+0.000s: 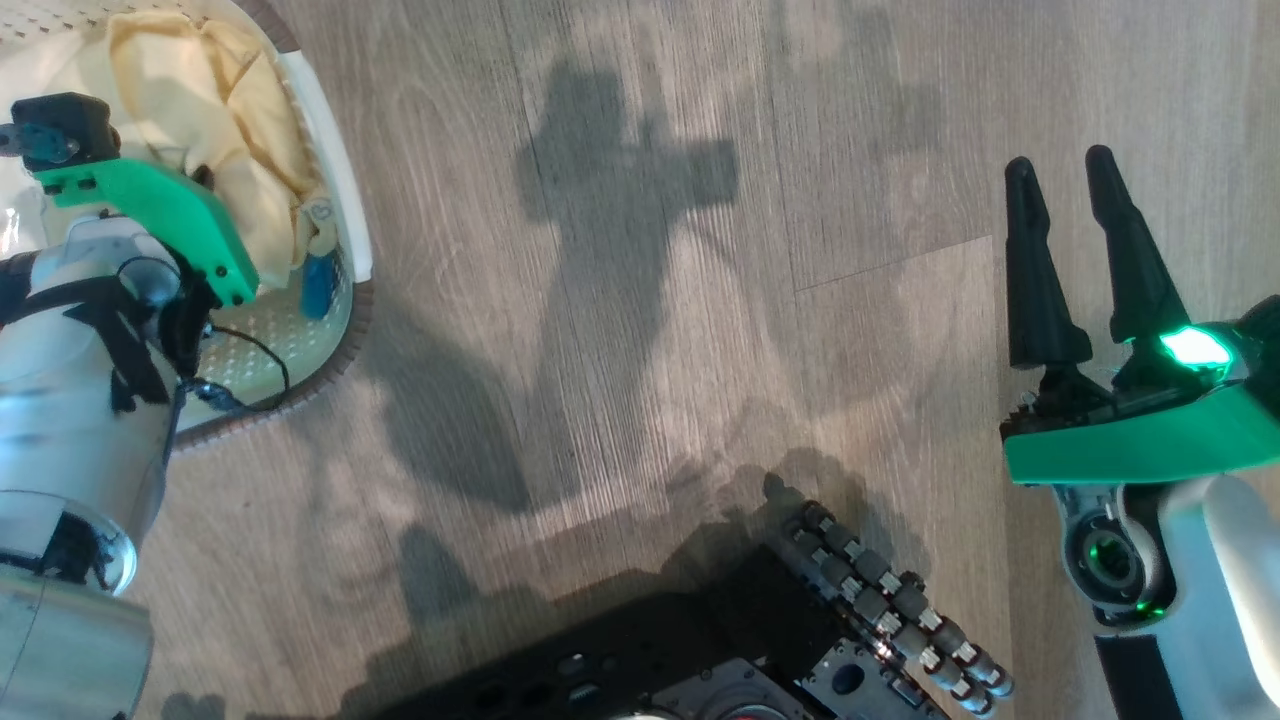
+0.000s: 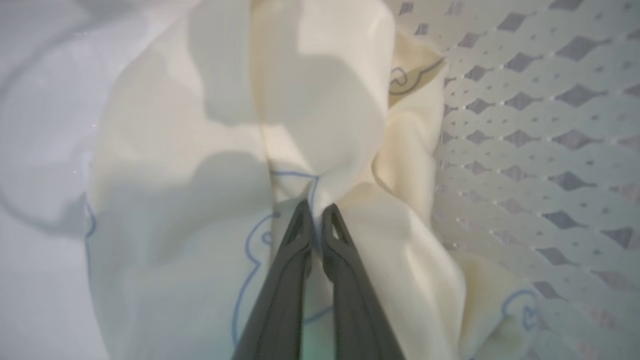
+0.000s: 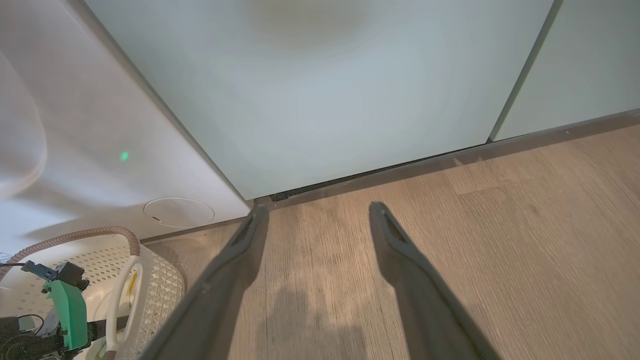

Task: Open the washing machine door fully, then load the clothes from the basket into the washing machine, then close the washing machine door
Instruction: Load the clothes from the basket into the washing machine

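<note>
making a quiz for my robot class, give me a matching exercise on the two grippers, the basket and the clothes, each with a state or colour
1 left gripper
2 right gripper
3 basket
4 clothes

A open over the bare floor
B pale yellow
C shut on the clothes
D white with a brown rim

Pairs: 1-C, 2-A, 3-D, 4-B

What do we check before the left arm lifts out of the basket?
1. Left gripper jaws shut on pale-yellow cloth garment: ok.
2. Jaws apart from white perforated plastic basket wall: ok.
3. Right gripper jaws open, empty, over wood-plank floor: ok.
4. Big white washing machine, its round door fully open: cannot tell.
5. Whole garment free to lift: cannot tell.
</note>
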